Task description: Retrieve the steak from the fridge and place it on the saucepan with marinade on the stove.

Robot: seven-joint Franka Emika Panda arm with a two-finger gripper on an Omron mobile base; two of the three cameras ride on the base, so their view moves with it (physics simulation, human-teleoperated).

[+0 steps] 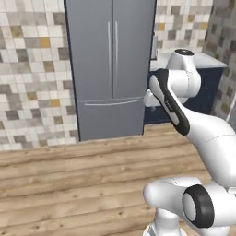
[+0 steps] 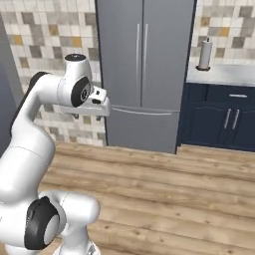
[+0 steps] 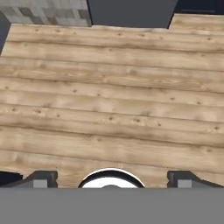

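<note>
Jaws spread wide and empty, the gripper (image 3: 111,179) points down at the wooden floor (image 3: 109,100). Both fridge (image 1: 110,69) doors are shut (so the steak isn't visible). I'd drive closer, then approach one long handle (image 1: 109,57) squarely before pulling.

The fridge (image 2: 144,74) is standing closed ahead of my pincer (image 3: 112,179), cabinets (image 2: 221,117) sitting right of it, floorboards (image 3: 112,109) lying beneath.
</note>
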